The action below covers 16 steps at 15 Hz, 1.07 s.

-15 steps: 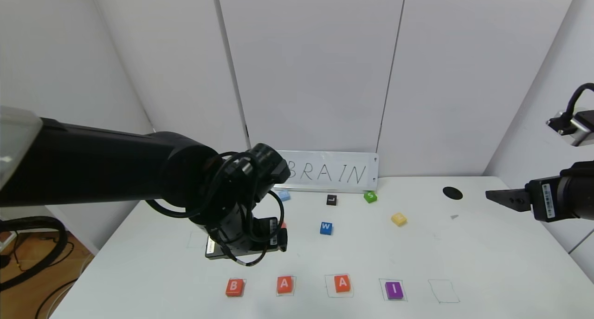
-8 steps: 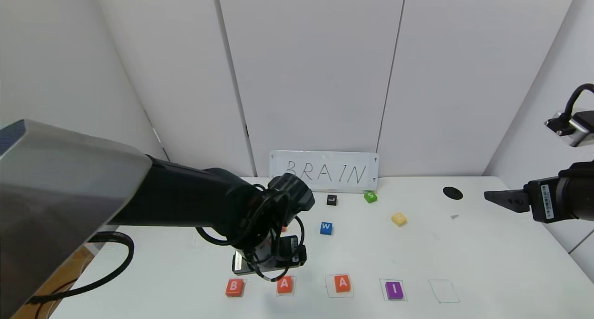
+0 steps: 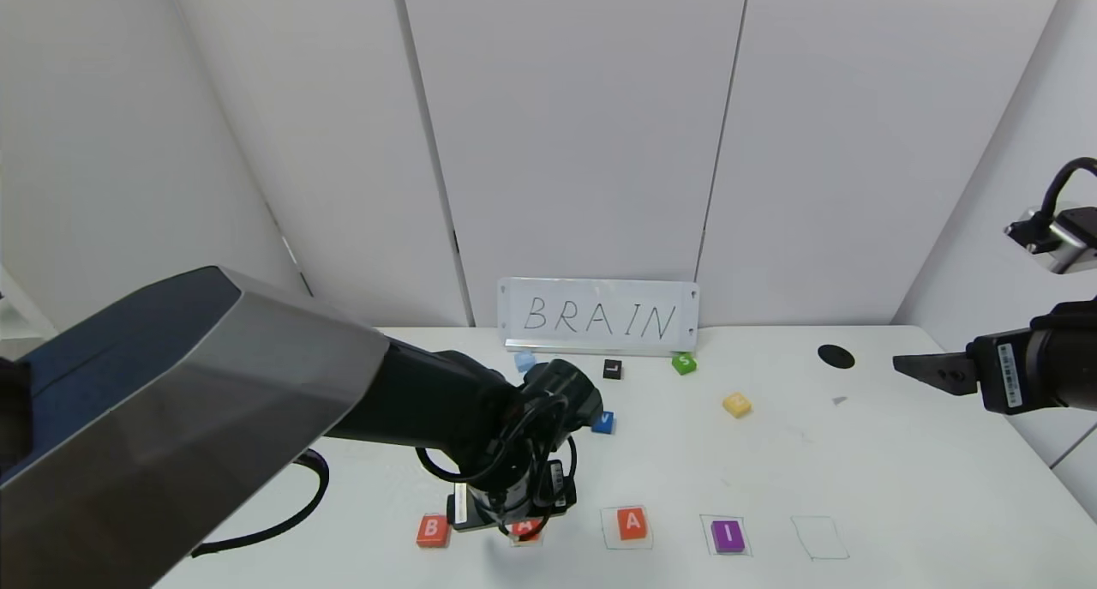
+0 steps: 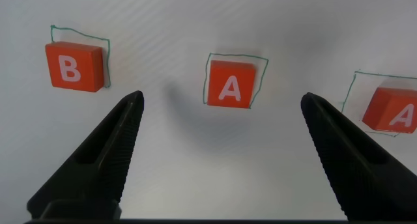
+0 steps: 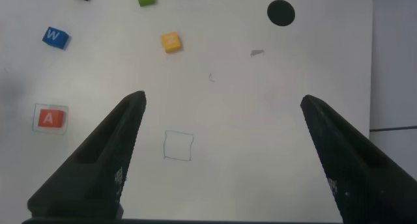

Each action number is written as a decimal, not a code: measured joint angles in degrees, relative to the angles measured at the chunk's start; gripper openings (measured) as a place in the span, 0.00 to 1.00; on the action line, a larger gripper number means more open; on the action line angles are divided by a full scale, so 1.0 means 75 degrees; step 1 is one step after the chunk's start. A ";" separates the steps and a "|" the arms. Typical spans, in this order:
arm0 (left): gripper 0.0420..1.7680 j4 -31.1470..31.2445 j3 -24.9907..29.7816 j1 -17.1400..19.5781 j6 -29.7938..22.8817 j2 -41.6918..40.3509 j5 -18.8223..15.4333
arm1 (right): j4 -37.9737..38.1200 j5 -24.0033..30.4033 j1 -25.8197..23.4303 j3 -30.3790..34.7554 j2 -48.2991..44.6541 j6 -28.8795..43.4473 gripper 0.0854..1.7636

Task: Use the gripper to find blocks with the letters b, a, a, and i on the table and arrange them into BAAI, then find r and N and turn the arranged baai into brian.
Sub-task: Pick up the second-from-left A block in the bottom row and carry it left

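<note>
On the white table (image 3: 857, 469), the blocks stand in a near row of pen squares: orange-red B (image 3: 432, 529), a first A (image 3: 525, 531) mostly hidden under my left gripper, a second A (image 3: 632, 523) and purple I (image 3: 728, 535). My left gripper (image 3: 514, 520) hovers open over the first A. The left wrist view shows it (image 4: 221, 99) open and empty, with that A (image 4: 229, 88) between the fingertips and a little ahead, and B (image 4: 73, 66) to one side. The yellow N (image 3: 736, 404) lies mid-table. The R is hidden behind the left arm. My right gripper (image 3: 908, 364) is parked, open and empty, at the right edge.
An empty pen square (image 3: 820, 537) lies right of the I. A BRAIN sign (image 3: 600, 316) stands at the back, with a green S (image 3: 683, 363), black L (image 3: 612, 369), light blue block (image 3: 524, 360) and blue W (image 3: 605, 422) before it. A black hole (image 3: 836, 357) is at the back right.
My left arm has swung forward and down, from over the mid-table to just above the first A in the near row. The right arm has not moved.
</note>
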 joint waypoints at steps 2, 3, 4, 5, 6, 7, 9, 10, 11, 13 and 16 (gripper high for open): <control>0.97 -0.0018 0.0000 -0.0018 -0.0023 0.0114 -0.0003 | -0.0005 0.0000 0.0000 0.0000 0.0000 -0.0003 0.97; 0.97 -0.0015 0.0000 -0.0020 -0.0096 0.0163 -0.0011 | -0.0008 0.0000 -0.0003 0.0000 -0.0003 -0.0021 0.97; 0.97 -0.0011 0.0000 -0.0020 -0.0171 0.0213 0.0000 | -0.0005 -0.0003 -0.0003 0.0000 -0.0003 -0.0024 0.97; 0.97 -0.0007 0.0005 -0.0020 -0.0185 0.0250 -0.0011 | -0.0005 0.0000 -0.0003 0.0003 -0.0003 -0.0024 0.97; 0.97 -0.0008 0.0005 -0.0020 -0.0197 0.0280 -0.0015 | -0.0005 0.0000 -0.0003 0.0003 -0.0003 -0.0021 0.97; 0.97 -0.0015 0.0005 -0.0020 -0.0200 0.0299 -0.0024 | -0.0005 0.0000 -0.0003 0.0003 -0.0003 -0.0029 0.97; 0.97 -0.0018 0.0005 -0.0020 -0.0200 0.0335 -0.0026 | -0.0018 -0.0003 -0.0003 0.0003 -0.0003 -0.0024 0.97; 0.97 -0.0018 0.0005 -0.0020 -0.0205 0.0354 -0.0029 | -0.0020 0.0003 0.0000 0.0003 -0.0003 -0.0024 0.97; 0.97 -0.0018 0.0005 -0.0020 -0.0208 0.0369 -0.0036 | -0.0023 0.0003 0.0000 0.0003 0.0000 -0.0029 0.97; 0.97 -0.0018 0.0005 -0.0020 -0.0208 0.0413 -0.0050 | -0.0023 0.0000 -0.0003 0.0003 0.0003 -0.0029 0.97; 0.97 -0.0018 0.0005 -0.0020 -0.0299 0.0466 -0.0094 | -0.0023 0.0003 -0.0003 0.0003 0.0003 -0.0036 0.97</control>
